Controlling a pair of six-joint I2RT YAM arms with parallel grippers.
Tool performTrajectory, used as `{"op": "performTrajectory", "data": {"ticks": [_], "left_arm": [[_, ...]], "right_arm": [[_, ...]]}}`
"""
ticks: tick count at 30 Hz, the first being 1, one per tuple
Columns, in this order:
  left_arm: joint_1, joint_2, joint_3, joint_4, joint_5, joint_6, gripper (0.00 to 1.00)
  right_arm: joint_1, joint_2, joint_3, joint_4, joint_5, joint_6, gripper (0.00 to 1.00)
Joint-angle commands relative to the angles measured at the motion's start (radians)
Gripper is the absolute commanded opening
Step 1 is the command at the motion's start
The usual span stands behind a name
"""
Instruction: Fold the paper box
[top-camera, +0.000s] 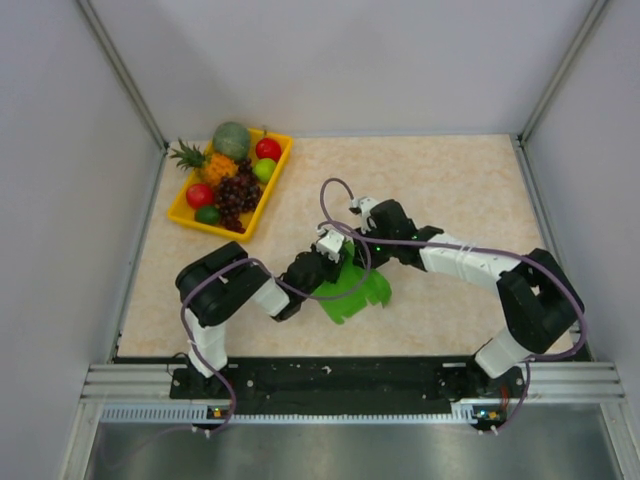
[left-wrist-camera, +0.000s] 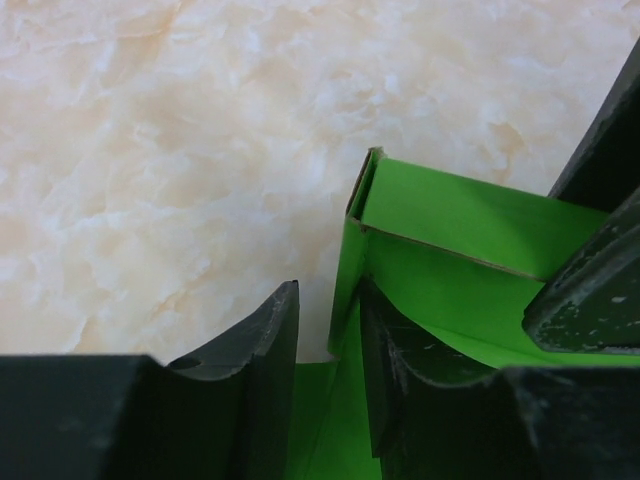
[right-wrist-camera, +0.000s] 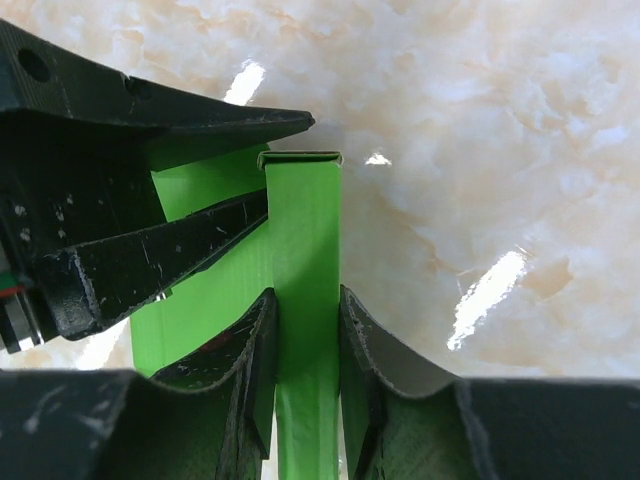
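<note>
So the right end effector was pinched narrow on an upright flap of the paper box. The left end effector stood parted around the next wall. We figured: hold that pinch, then close left square on the crease. The box sat lower-middle of the top view. We counted two end effectors, one box, one fruit tray.

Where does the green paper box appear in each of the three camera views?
Top view: the paper box lies flat near the middle, slightly below centre.
Left wrist view: paper box fills the right half, with one folded wall standing up.
Right wrist view: paper box is centre-left, a vertical green strip.
Shared landmark: the beige marbled table around it in every view.
</note>
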Motion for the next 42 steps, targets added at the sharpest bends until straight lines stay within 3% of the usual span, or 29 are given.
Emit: {"op": "performTrajectory", "data": {"ticks": [1,6,13,15,16,23,26,29,32,35,36,39,42], "left_arm": [[0.013,-0.081,-0.047,0.015,0.053,-0.029,0.38],[0.037,-0.143,-0.057,-0.030,0.108,-0.022,0.45],[0.072,-0.224,-0.057,-0.118,0.236,-0.022,0.45],[0.079,-0.216,-0.051,-0.123,0.225,-0.021,0.39],[0.079,-0.213,-0.048,-0.123,0.227,-0.013,0.29],[0.079,-0.164,-0.025,-0.133,0.254,0.004,0.16],[0.079,-0.126,-0.056,-0.033,0.242,-0.012,0.07],[0.079,-0.063,-0.109,0.186,0.234,-0.051,0.02],[0.079,0.004,-0.085,0.207,0.240,-0.087,0.01],[0.086,-0.003,-0.099,0.225,0.202,-0.104,0.09],[0.091,-0.009,-0.117,0.236,0.208,-0.123,0.23],[0.123,-0.041,-0.148,0.219,0.228,-0.169,0.38],[0.158,-0.116,-0.197,0.174,0.227,-0.243,0.43]], "right_arm": [[0.029,0.023,0.051,-0.051,-0.066,-0.020,0.11],[0.026,0.030,0.057,-0.056,-0.087,-0.031,0.11],[0.023,0.036,0.057,-0.058,-0.095,-0.034,0.11],[0.020,0.036,0.058,-0.055,-0.100,-0.036,0.11],[0.020,0.039,0.060,-0.055,-0.103,-0.036,0.11],[0.022,0.042,0.069,-0.056,-0.098,-0.028,0.11],[0.025,0.031,0.068,-0.061,-0.071,-0.020,0.11],[0.040,0.016,0.063,-0.059,-0.047,0.003,0.09],[0.068,0.005,0.063,-0.062,-0.008,0.013,0.07],[0.086,0.016,0.062,-0.064,0.022,0.020,0.07],[0.088,0.019,0.062,-0.067,0.034,0.017,0.07],[0.088,0.023,0.066,-0.073,0.083,0.007,0.08],[0.089,0.033,0.084,-0.082,0.095,-0.008,0.10]]}}
